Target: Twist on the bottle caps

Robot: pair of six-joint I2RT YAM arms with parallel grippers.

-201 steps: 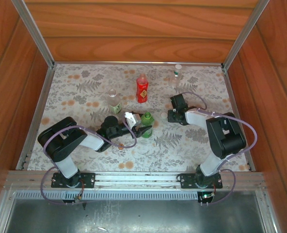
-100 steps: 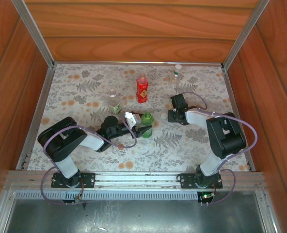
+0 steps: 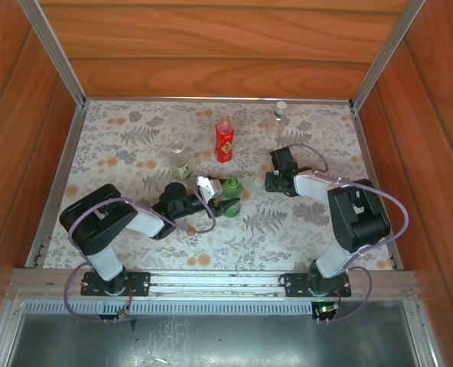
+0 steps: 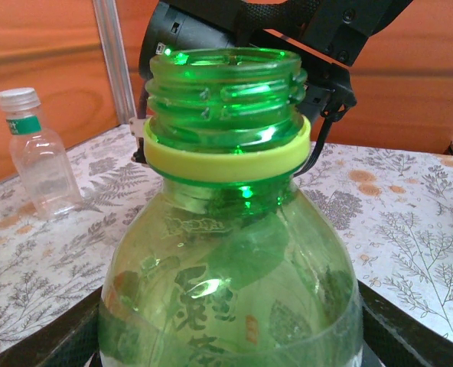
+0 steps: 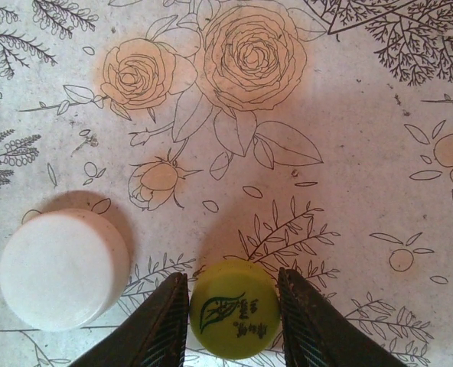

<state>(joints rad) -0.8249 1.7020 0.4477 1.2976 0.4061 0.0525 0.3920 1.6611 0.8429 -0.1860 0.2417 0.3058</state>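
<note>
An uncapped green bottle (image 4: 226, 252) with a bare threaded neck and a yellow-green ring stands upright between my left gripper's fingers (image 4: 410, 336). My left gripper (image 3: 225, 205) is shut on its body (image 3: 232, 191). A yellow-green cap (image 5: 235, 308) with a leaf print lies between my right gripper's fingertips (image 5: 233, 279), which press on both of its sides. A white cap (image 5: 62, 269) lies just to its left on the cloth. My right gripper (image 3: 268, 183) is low over the table, right of the green bottle.
A red bottle (image 3: 225, 140) stands at the back middle. A clear bottle with a green label (image 3: 180, 160) stands to the left, and a capped clear bottle (image 3: 278, 118) at the back right. Wooden walls and metal rails enclose the flowered table (image 3: 135, 130).
The right arm's elbow has shifted very slightly to the right. The left arm and the green bottle have not moved.
</note>
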